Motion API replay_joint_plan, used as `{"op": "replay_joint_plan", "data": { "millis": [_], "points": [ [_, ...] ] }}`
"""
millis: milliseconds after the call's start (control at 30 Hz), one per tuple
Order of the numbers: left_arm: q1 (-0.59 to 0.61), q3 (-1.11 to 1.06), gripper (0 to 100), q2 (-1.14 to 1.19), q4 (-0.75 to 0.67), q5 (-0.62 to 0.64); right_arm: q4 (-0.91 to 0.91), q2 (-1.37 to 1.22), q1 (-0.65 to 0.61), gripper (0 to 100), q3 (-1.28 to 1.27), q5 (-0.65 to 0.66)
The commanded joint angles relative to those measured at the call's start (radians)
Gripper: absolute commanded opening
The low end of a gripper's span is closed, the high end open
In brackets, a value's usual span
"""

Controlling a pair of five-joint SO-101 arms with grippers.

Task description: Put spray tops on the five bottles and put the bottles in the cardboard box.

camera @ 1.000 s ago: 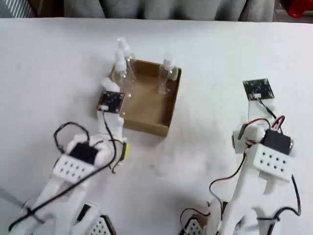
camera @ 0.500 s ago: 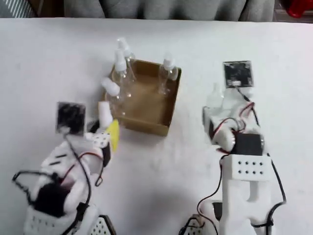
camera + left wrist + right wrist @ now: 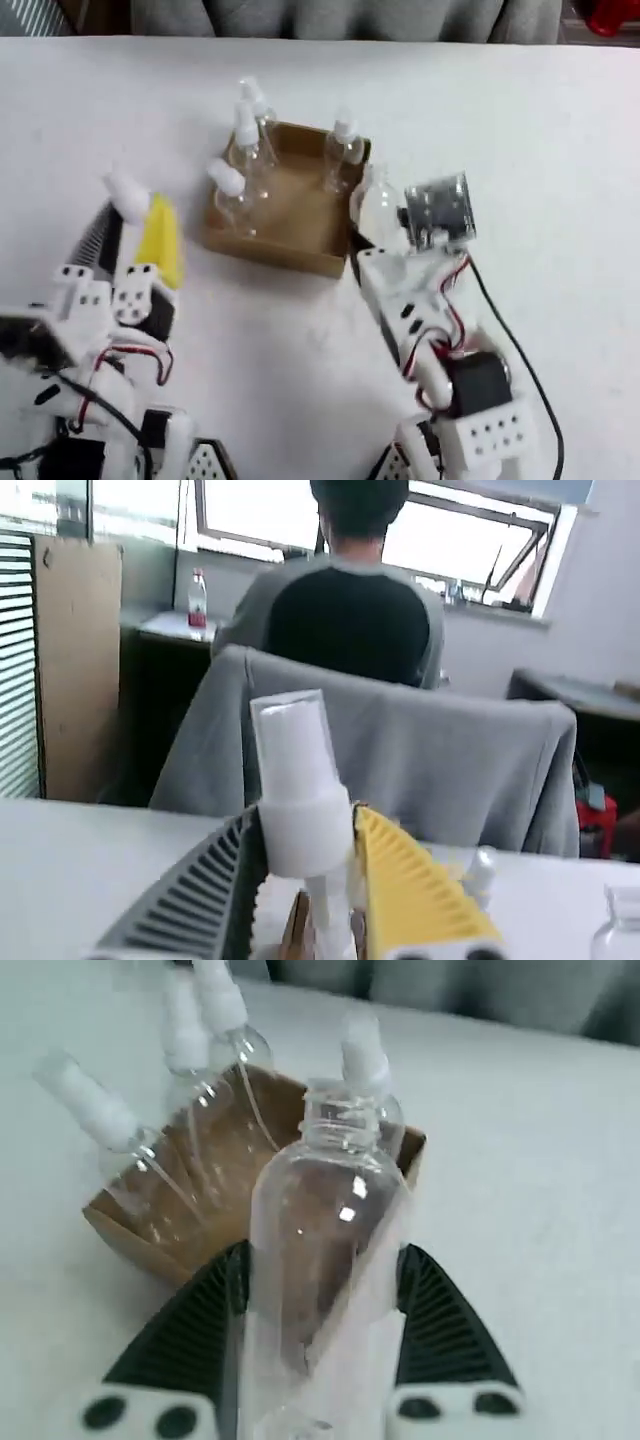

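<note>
The left gripper [image 3: 305, 828] is clamped on a spray top [image 3: 293, 770] held upright over the near left part of the table [image 3: 560, 100], while the right gripper [image 3: 322, 1265] grips an uncapped bottle [image 3: 325, 1210] just beside the right wall of the cardboard box [image 3: 322, 262], which holds four capped bottles [image 3: 343, 152].

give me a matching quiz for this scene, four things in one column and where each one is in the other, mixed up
Things:
1. spray top
2. uncapped bottle
3. capped bottles
4. box

Places:
a. in the right claw
b. on the table
c. in the left claw
d. in the box

Pairs: 1-c, 2-a, 3-d, 4-b
</note>
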State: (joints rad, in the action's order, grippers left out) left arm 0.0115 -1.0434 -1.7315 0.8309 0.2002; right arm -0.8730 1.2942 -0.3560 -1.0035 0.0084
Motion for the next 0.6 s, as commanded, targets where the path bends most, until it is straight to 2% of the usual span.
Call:
{"op": "replay_joint_plan", "data": {
  "millis": [0,167,333,567],
  "points": [
    [0.025,0.068,2,-0.001,-0.203,-0.009,0.102,0.110,-0.053,1.6,-0.054,-0.003],
    [0.018,0.061,2,0.005,-0.437,-0.008,0.225,0.186,-0.147,1.6,-0.166,-0.002],
    [0.021,0.072,2,0.127,-0.706,-0.006,0.352,0.262,-0.202,1.6,-0.276,-0.002],
    [0.018,0.239,2,0.354,-0.787,-0.003,0.490,0.453,-0.283,1.6,-0.473,-0.002]
  ]
}}
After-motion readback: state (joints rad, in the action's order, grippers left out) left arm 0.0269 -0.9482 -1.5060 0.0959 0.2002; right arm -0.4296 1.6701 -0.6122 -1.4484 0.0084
